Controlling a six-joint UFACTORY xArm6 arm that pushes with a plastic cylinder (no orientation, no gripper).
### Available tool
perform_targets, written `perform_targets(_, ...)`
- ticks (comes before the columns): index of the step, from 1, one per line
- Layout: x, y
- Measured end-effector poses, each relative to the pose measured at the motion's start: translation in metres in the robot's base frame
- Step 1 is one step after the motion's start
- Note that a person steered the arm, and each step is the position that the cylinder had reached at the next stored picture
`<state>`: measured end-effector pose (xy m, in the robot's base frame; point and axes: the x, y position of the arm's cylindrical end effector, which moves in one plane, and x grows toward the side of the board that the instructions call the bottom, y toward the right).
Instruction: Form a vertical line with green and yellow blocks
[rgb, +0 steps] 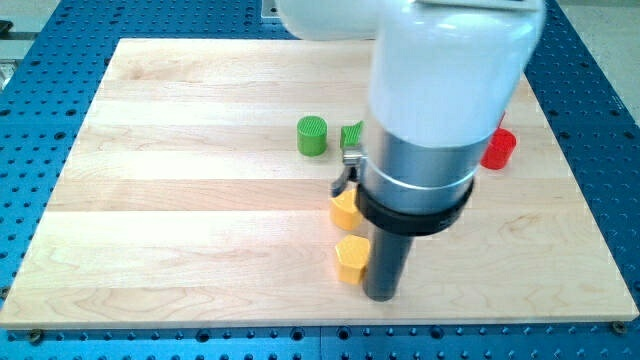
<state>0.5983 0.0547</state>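
Note:
A green round block stands near the board's middle. A second green block sits just to its right, partly hidden behind the arm, so its shape is unclear. Below it, a yellow block is also partly hidden by the arm. A yellow hexagonal block stands below that, near the view's bottom. My tip rests on the board right beside the lower yellow block, on its right, seemingly touching it.
A red round block sits at the view's right, partly behind the arm. The wooden board lies on a blue perforated table. The arm's white and grey body covers the board's middle right.

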Motion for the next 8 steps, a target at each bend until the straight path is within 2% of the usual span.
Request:
perform_targets(1,-0.007,0.038)
perform_targets(2,-0.083,0.071)
perform_targets(3,-0.129,0.057)
perform_targets(4,-0.133,0.036)
perform_targets(5,-0.132,-0.019)
perform_targets(6,-0.158,-0.046)
perform_targets(7,-0.193,-0.050)
perform_targets(8,-0.164,-0.095)
